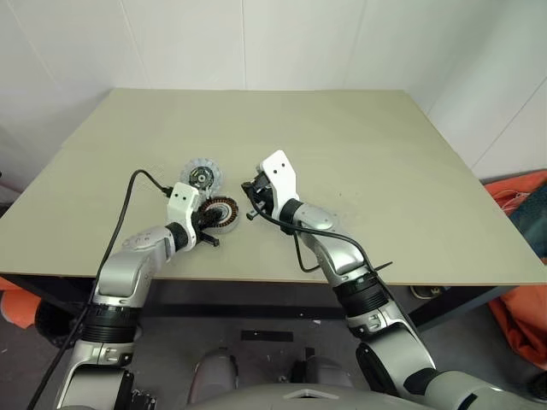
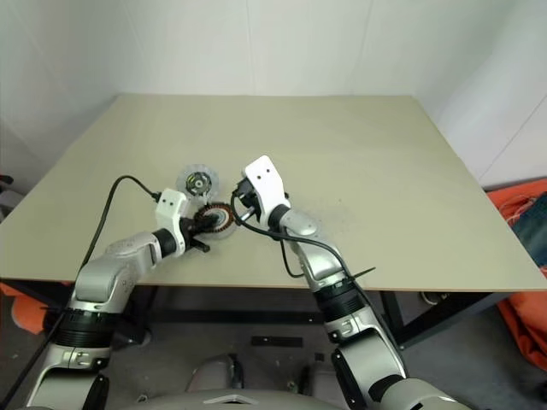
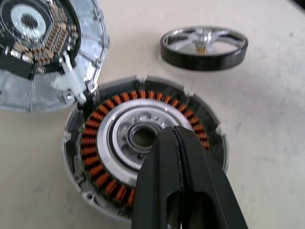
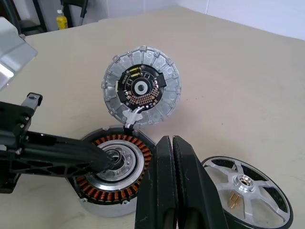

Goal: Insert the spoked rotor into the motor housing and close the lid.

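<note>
Both grippers closed, holding nothing. Head view: left gripper [image 1: 208, 229] over housing [image 1: 224, 211], lid [image 1: 202, 176] just behind. Left wrist: fingers on housing's centre; pressing could shift it. Right wrist: right gripper [image 4: 172, 143] between housing and rotor [image 4: 245, 195]; could knock rotor away.

I'm seeing a pale beige counter [image 1: 367, 154] standing against white walls [image 1: 256, 43], on dark legs [image 1: 444, 303] over a grey floor [image 1: 273, 337]. Orange fabric [image 1: 521, 282] is lying beside its right edge. Far off, a yellow bottle [image 4: 61, 21] is sitting by dark chair legs [image 4: 38, 16].
</note>
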Available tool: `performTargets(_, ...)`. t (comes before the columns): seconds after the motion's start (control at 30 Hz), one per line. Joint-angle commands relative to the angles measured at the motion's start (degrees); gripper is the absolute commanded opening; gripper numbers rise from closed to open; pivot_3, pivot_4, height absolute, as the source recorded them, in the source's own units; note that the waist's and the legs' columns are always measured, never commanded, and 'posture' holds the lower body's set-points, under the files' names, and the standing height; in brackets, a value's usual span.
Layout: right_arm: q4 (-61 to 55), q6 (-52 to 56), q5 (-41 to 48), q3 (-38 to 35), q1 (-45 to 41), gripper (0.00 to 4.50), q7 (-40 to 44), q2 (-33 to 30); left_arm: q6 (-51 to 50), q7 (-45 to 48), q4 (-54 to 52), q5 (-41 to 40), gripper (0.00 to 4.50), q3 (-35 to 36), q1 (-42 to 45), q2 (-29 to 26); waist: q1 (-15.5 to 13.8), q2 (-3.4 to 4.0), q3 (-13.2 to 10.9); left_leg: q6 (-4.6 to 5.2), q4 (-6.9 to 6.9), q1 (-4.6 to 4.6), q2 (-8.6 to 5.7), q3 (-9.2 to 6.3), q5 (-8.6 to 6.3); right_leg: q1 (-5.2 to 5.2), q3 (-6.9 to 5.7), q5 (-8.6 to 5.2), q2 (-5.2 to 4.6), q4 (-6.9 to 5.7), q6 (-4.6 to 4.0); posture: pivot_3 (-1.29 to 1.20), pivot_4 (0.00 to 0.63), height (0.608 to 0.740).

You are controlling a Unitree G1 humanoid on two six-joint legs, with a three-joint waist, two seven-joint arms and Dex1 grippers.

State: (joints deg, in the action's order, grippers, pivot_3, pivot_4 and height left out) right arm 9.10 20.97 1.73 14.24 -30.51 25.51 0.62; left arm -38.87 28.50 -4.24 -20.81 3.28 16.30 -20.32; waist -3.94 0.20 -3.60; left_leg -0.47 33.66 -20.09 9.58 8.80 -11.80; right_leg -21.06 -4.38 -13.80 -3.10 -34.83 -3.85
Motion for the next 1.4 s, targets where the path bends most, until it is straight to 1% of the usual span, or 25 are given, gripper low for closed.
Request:
performTargets(0.03, -2.76, -0.92, 0.92, -0.22, -0.33, 0.0, 0.05, 0.42, 0.66, -0.82, -5.52, -1.74, 0.03, 2.73, 1.14, -0.51, 0.0, 0.0, 0.0, 0.0, 0.0, -0.01, 0.0, 0.0, 0.0, 0.0, 0.0, 0.0, 0.0, 0.0, 0.0, 0.0, 0.0, 0.74)
performTargets(0.2, -2.09, -1.17, 0.99, -0.08, -0.7, 0.0, 0.2, 0.74, -1.07, -3.24, -6.7, 0.37, 0.03, 3.0, -1.54, -2.65, 0.13, 0.01, 0.0, 0.0, -0.02, 0.01, 0.0, 0.0, 0.0, -0.01, 0.0, -0.01, 0.0, 0.0, -0.02, 0.0, 0.0, 0.74)
performTargets(0.37, -1.73, -1.37, 0.99, 0.07, -0.89, 0.0, 0.46, 1.04, -2.93, -3.43, -7.21, 0.37, 0.03, 2.23, -2.9, -3.8, -0.07, 0.01, -0.01, 0.0, -0.03, 0.0, 0.0, 0.0, 0.0, -0.02, 0.0, -0.02, 0.0, 0.01, -0.02, 0.0, 0.0, 0.74)
performTargets(1.4, -2.39, -1.03, 0.93, -0.27, -0.37, 0.0, 0.25, 1.06, -3.49, -1.53, -2.58, 2.24, 0.03, -0.17, -0.43, -4.93, -0.01, 0.02, -0.02, 0.0, -0.03, 0.0, 0.0, 0.0, 0.0, -0.01, 0.0, -0.02, 0.0, 0.01, -0.02, 0.0, 0.0, 0.74)
